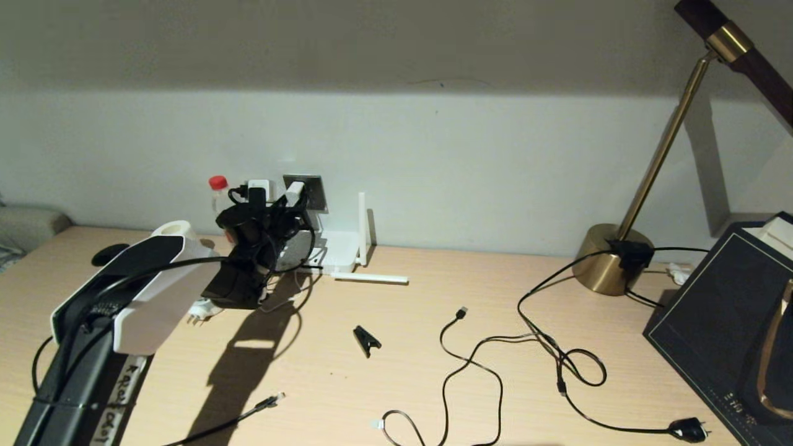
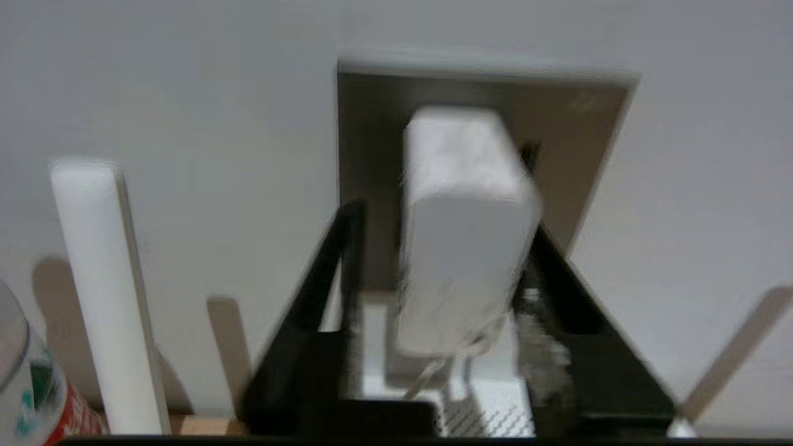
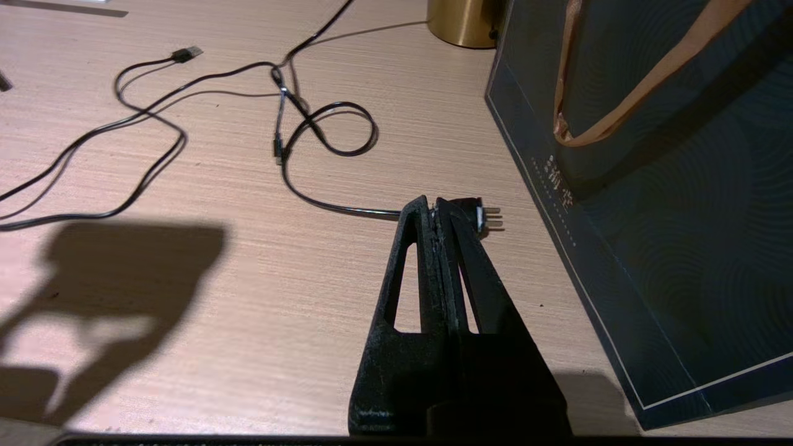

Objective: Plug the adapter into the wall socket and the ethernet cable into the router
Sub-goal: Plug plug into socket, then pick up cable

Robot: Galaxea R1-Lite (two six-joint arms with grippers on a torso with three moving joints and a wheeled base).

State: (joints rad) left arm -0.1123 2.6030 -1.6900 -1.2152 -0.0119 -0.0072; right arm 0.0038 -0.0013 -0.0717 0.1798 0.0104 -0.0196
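The white adapter (image 2: 464,229) stands against the dark grey wall socket (image 2: 576,155), and its thin cord hangs down from it. My left gripper (image 2: 441,217) is open around it: one finger (image 2: 337,260) stands clear of the adapter's side, the other (image 2: 551,279) lies close against it. In the head view the left gripper (image 1: 291,207) is up at the wall socket (image 1: 315,191). The white router (image 1: 341,248) lies just below. The ethernet cable (image 1: 248,414) lies loose at the table's front left. My right gripper (image 3: 433,207) is shut and empty above the table.
A brass lamp (image 1: 610,260) and a dark bag (image 1: 725,322) stand at the right. The lamp cord's plug (image 3: 489,217) lies beside the right gripper. A thin USB cable (image 1: 461,347), a black clip (image 1: 367,339) and a red-capped bottle (image 1: 218,186) are also here.
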